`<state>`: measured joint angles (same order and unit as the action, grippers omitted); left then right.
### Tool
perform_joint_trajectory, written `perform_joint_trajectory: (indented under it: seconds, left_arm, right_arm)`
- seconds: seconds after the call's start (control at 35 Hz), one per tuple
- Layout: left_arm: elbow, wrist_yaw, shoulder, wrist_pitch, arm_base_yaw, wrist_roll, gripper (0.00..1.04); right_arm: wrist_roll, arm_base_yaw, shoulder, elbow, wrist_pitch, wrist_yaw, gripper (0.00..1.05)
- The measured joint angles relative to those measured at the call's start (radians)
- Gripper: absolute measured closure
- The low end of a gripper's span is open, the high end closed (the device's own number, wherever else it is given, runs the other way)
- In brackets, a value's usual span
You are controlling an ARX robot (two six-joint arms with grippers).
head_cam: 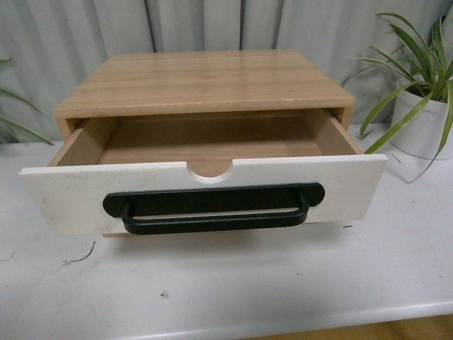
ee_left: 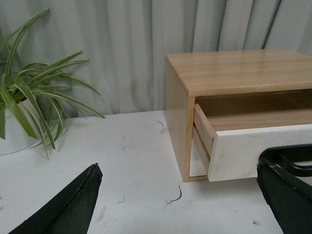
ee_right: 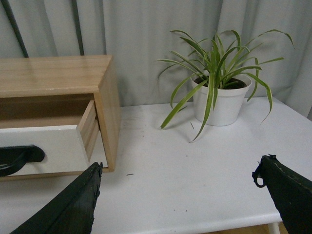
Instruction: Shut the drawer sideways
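Observation:
The drawer (head_cam: 64, 195) stands pulled well out of its light wood cabinet (head_cam: 205, 81). It has a white front panel, a long black bar handle (head_cam: 212, 207), a half-round notch in the top edge and wood sides. Its inside looks empty. Neither arm shows in the front view. My left gripper (ee_left: 178, 187) is open over the table, off the drawer's left corner (ee_left: 234, 151). My right gripper (ee_right: 178, 183) is open over the table, off the drawer's right end (ee_right: 53, 146). Neither gripper touches the drawer.
The cabinet stands on a white table (head_cam: 233, 283) whose front edge is near. A potted plant in a white pot (head_cam: 425, 120) stands to the right of the cabinet, and another plant (ee_left: 24, 102) to the left. Grey curtains hang behind.

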<state>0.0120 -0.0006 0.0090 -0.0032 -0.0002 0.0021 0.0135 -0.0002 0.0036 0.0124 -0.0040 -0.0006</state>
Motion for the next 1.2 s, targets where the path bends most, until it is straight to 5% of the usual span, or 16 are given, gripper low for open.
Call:
perform_joint_trajectory:
  seconds: [0.69,0.71,0.83,0.94,1.2]
  left_arm:
    - [0.0,0.0,0.0,0.0,0.0,0.0,0.07]
    - [0.011,0.086,0.013,-0.058,0.018,-0.024,0.07]
    - [0.023,0.19,0.101,-0.051,-0.032,-0.01,0.07]
    - [0.024,0.237,0.202,0.019,-0.102,0.105,0.07]
    - [0.022,0.303,0.381,0.169,-0.117,0.378,0.07]
  right_arm:
    - [0.0,0.0,0.0,0.0,0.0,0.0,0.06]
    - [-0.068,0.05,0.043,0.028,-0.09,0.119,0.06]
    - [-0.168,0.092,0.269,0.09,-0.042,0.254,0.06]
    - [-0.154,0.105,0.456,0.175,0.025,0.235,0.06]
    - [0.012,0.23,0.662,0.265,-0.027,0.139,0.06]
